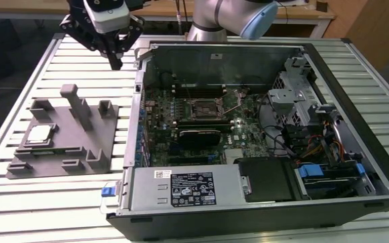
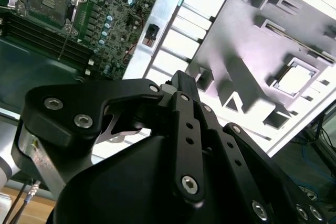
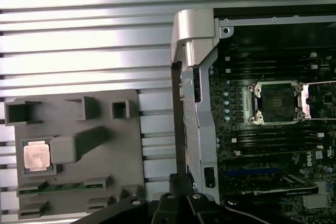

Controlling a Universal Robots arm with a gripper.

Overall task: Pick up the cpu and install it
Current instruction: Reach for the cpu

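The gripper (image 1: 117,64) hangs over the slatted table (image 1: 46,202), fingers pressed together with nothing between them, just outside the open computer case (image 1: 262,220). In the exterior view the cpu (image 1: 39,134) lies metal side up in a recess of the grey tray (image 1: 79,159), at about seven o'clock from the gripper and well apart from it. The socket (image 1: 205,107) sits inside the case, at about three o'clock from the cpu.
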